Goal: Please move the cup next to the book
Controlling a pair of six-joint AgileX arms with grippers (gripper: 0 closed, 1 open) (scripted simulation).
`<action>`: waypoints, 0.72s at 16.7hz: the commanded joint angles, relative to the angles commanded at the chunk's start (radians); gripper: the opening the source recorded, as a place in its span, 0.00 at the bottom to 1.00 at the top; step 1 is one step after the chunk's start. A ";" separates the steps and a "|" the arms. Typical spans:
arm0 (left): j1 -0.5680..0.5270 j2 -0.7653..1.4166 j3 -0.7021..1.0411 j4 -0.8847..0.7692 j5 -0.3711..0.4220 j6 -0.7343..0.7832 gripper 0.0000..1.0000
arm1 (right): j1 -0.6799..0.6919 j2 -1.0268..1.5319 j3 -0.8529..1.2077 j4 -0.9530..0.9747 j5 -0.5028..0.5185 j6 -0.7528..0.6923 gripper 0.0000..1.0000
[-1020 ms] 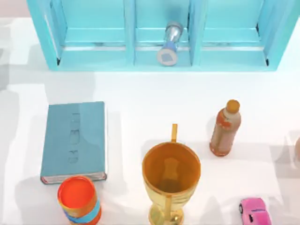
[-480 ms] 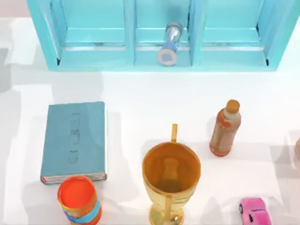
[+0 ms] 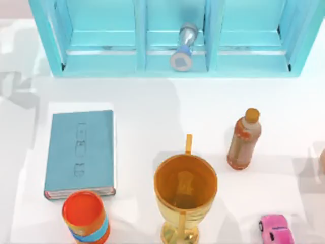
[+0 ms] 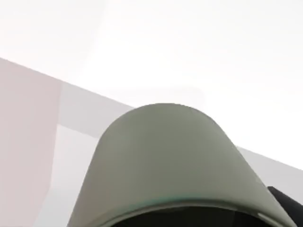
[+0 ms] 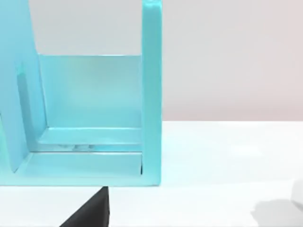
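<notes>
Tool state cannot be told on either arm. The right tool [image 5: 89,211] shows as a dark wedge before the teal shelf unit [image 5: 151,94]. The left tool [image 4: 285,202] is a dark sliver beside a grey-green rounded shape [image 4: 170,161].

On the white bench [image 3: 167,109], the golden cup [image 3: 185,189] stands upright near the front middle, mouth up, interior bare, well apart from the teal book [image 3: 79,152] lying flat at left. An orange tumbler [image 3: 85,216], open and bare inside, stands just beside the book's front edge. In the shelf unit's middle compartment lies a silver-and-blue cylinder [image 3: 183,48]. A brown bottle [image 3: 244,139] stands at right, with a pink toy car [image 3: 275,229] nearer the front.
</notes>
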 joint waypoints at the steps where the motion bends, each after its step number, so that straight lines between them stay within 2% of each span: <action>1: -0.017 -0.061 -0.083 0.001 0.038 -0.109 0.00 | 0.000 0.000 0.000 0.000 0.000 0.000 1.00; 8: -0.142 -0.530 -0.717 0.006 0.333 -0.960 0.00 | 0.000 0.000 0.000 0.000 0.000 0.000 1.00; 12: -0.202 -0.788 -1.004 0.029 0.485 -1.299 0.00 | 0.000 0.000 0.000 0.000 0.000 0.000 1.00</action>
